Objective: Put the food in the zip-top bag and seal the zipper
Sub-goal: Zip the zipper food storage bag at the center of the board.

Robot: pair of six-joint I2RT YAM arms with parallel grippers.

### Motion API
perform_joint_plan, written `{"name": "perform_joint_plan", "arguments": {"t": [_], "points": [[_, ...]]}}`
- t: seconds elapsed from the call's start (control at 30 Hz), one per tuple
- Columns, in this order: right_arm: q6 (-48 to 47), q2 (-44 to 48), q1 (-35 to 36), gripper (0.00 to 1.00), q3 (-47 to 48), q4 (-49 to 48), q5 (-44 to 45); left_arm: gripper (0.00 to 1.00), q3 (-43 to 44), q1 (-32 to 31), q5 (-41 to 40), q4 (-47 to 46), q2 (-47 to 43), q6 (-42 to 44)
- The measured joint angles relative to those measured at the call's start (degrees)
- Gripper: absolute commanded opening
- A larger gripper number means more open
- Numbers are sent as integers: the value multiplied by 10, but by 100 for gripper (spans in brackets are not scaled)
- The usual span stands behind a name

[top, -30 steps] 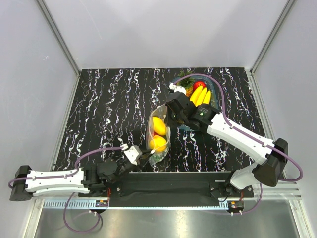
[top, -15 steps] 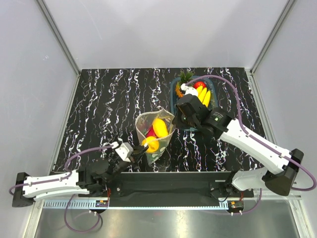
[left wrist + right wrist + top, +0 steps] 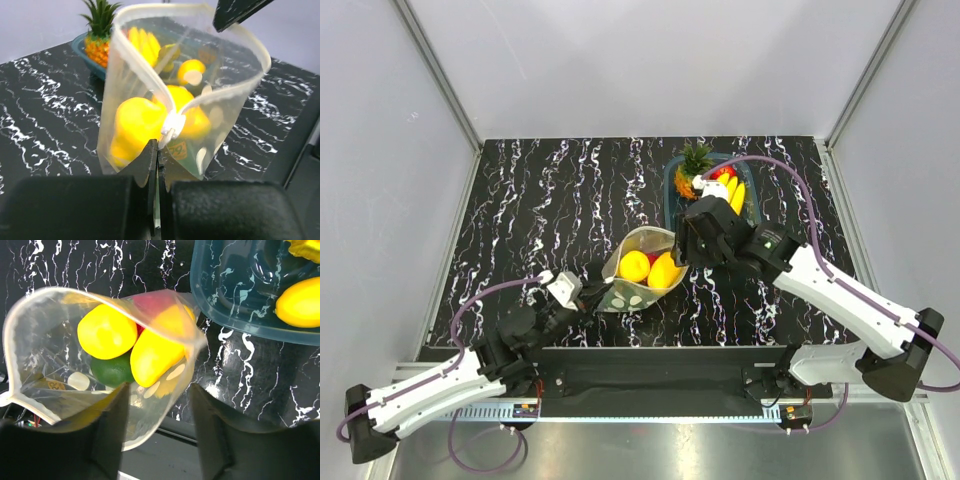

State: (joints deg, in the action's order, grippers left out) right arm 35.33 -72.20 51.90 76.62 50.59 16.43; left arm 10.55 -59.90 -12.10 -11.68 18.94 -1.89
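The zip-top bag (image 3: 625, 292) stands open on the table, clear with white dots. Inside it lies the food: two yellow fruits (image 3: 634, 265) (image 3: 106, 332), a green one (image 3: 114, 369) and a bit of red dragon fruit (image 3: 154, 303). The zipper (image 3: 102, 294) runs along the gaping rim, and its white end piece (image 3: 174, 123) sits just above my left fingers. My left gripper (image 3: 588, 296) (image 3: 156, 150) is shut on the bag's near corner. My right gripper (image 3: 688, 250) (image 3: 159, 405) hangs open over the bag's far side, with the bag wall showing between its fingers.
A teal basket (image 3: 669, 190) (image 3: 235, 310) stands behind the bag, holding a pineapple (image 3: 692, 170) (image 3: 100, 35), yellow bananas (image 3: 735, 195) and a red fruit (image 3: 724, 172). A dark bar at the table's near edge (image 3: 660, 368) lies just in front of the bag.
My left gripper shut on the bag's corner and moved it slightly left and farther from the table's near edge. My right gripper opened, let go of the rim and moved right. The bag's mouth spread wide.
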Motion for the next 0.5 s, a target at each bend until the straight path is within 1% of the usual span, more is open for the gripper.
{"name": "perform_joint_plan", "arguments": {"t": [0.03,0.13,0.33,0.4,0.5], "points": [[-2,2,0,67,4,6,0,0,0,0,5,0,-5,-2],[-14,2,0,68,26,19,-6,0,0,0,18,9,-9,-8],[-78,2,0,66,75,32,-13,0,1,0,7,38,-26,-31],[-113,5,0,65,76,15,-36,0,2,0,-1,45,-30,-38],[-179,2,-2,62,76,-23,-113,0,2,2,-9,47,-31,-47]]}}
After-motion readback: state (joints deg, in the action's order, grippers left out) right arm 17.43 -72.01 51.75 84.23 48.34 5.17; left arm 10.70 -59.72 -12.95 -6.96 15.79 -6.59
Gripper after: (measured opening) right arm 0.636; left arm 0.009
